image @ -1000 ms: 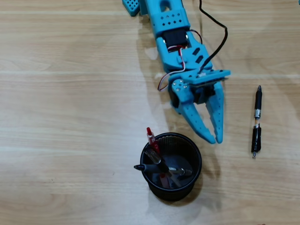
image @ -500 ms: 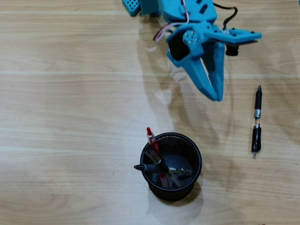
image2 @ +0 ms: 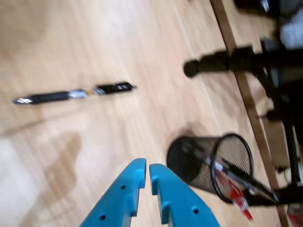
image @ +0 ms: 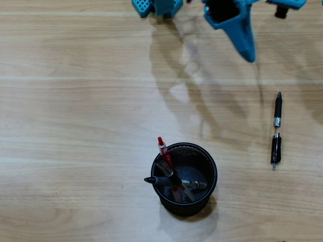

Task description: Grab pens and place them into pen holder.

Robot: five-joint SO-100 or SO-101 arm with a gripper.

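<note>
**Pens: three in the cup, one out on the table**

The pens are split between two places. Three of them stand tilted inside the pen holder (image: 184, 179), the round black mesh cup low in the overhead view: the red pen (image: 162, 149) pokes up over the cup's left rim, the all-black pen (image: 160, 179) juts out past that same rim, and a clear one (image: 194, 185) lies across the inside. My wrist view shows the same cup (image2: 208, 163) at lower right, blurred, with the red pen (image2: 234, 195) sticking out of its mouth.

The fourth, the grey and black pen (image: 276, 129), lies flat on the wooden table (image: 75, 116), at the right in the overhead view, well apart from the cup and running nearly straight up and down the picture. In my wrist view it lies near the upper left (image2: 73, 94), crosswise.

My claw (image: 248, 54) is at the top edge of the overhead view, over bare wood, touching nothing. In my wrist view my claw (image2: 147, 176) is nearly closed, the two blue fingertips (image2: 137, 171) side by side with only a thin slit between them, and nothing is held in it.
</note>
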